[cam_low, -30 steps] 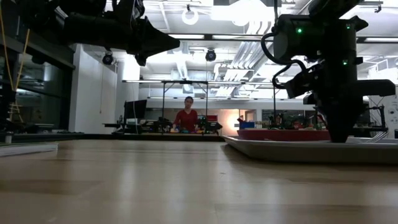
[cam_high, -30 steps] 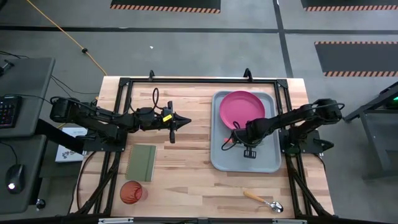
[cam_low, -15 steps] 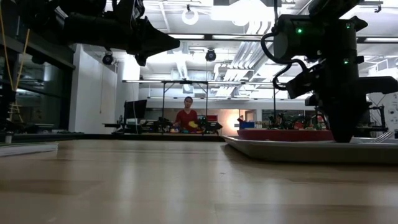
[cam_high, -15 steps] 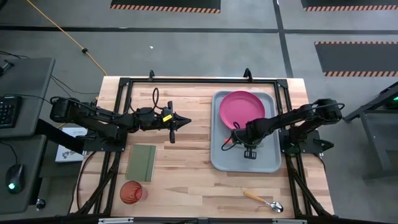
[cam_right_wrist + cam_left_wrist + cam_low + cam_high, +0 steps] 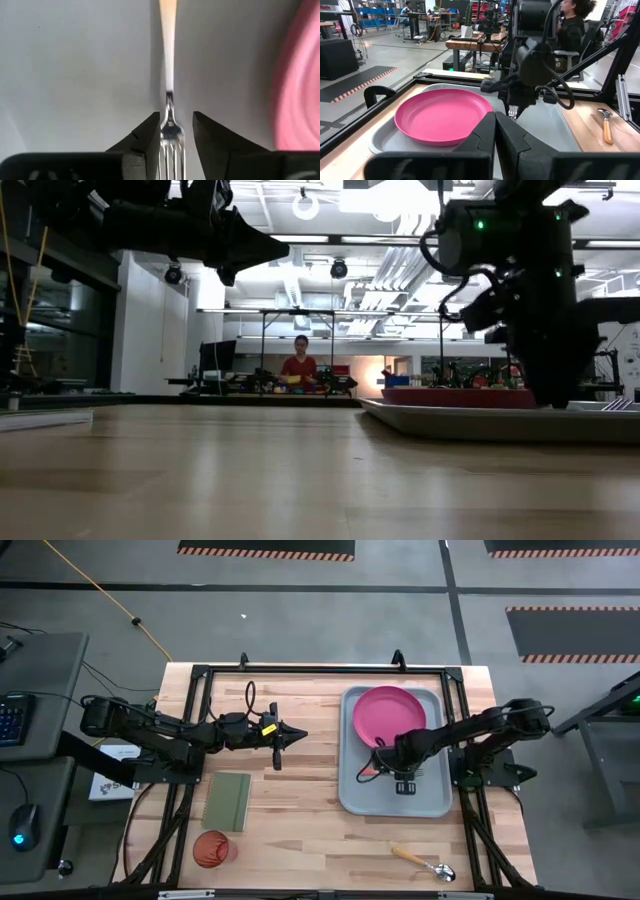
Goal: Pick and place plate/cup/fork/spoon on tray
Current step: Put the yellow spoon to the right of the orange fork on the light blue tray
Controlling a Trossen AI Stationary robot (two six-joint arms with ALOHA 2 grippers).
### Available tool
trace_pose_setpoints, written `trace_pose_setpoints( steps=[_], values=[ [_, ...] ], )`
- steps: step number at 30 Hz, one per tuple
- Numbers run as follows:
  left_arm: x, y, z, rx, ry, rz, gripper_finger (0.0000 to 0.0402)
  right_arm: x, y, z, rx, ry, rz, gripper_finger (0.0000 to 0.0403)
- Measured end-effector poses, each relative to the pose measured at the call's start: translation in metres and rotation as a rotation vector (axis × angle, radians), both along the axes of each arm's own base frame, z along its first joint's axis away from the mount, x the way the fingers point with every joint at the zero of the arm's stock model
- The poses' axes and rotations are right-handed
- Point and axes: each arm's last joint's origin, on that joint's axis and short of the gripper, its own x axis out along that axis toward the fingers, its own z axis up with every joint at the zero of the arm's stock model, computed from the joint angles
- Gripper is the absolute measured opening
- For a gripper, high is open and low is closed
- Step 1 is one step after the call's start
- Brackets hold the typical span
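One slim, stiff, slippery fork (image 5: 169, 107) lies between the right gripper (image 5: 173, 131)'s slightly parted jaws; neck grip suits.

Left gripper (image 5: 495, 131): fingers together. Tray (image 5: 555, 125): holds 1 plate (image 5: 442, 114); right gripper (image 5: 513, 111) low over it. Spoon (image 5: 605, 125): on table beside tray.

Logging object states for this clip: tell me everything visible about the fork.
The fork is slim, with silver metal tines and a thin orange-red handle. It lies on the light blue-grey tray, beside the pink plate. The right gripper is low over it, its fingers either side of the neck with small gaps, so open, not clamped.
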Motion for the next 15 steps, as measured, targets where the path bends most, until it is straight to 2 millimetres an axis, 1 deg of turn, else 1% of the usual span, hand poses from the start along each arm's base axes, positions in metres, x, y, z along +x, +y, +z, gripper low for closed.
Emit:
trace_pose_setpoints(
  steps=[3,6,8,11,15],
  values=[
    [0.0,0.0,0.0,0.0,0.0,0.0,0.0,-0.001,-0.001,0.017,-0.046,0.015,-0.061,0.0113],
    [0.0,0.0,0.0,0.001,0.0,0.0,0.0,-0.003,0.004,0.038,-0.034,-0.063,-0.135,0.0125],
    [0.0,0.0,0.0,0.0,0.0,0.0,0.0,-0.01,0.011,0.05,-0.002,-0.116,-0.205,0.0136],
    [0.0,0.0,0.0,0.0,0.0,0.0,0.0,-0.023,0.026,0.066,0.053,-0.183,-0.318,0.0156],
    [0.0,0.0,0.0,0.0,0.0,0.0,0.0,-0.042,0.057,0.081,0.182,-0.225,-0.427,0.0184]
  ],
)
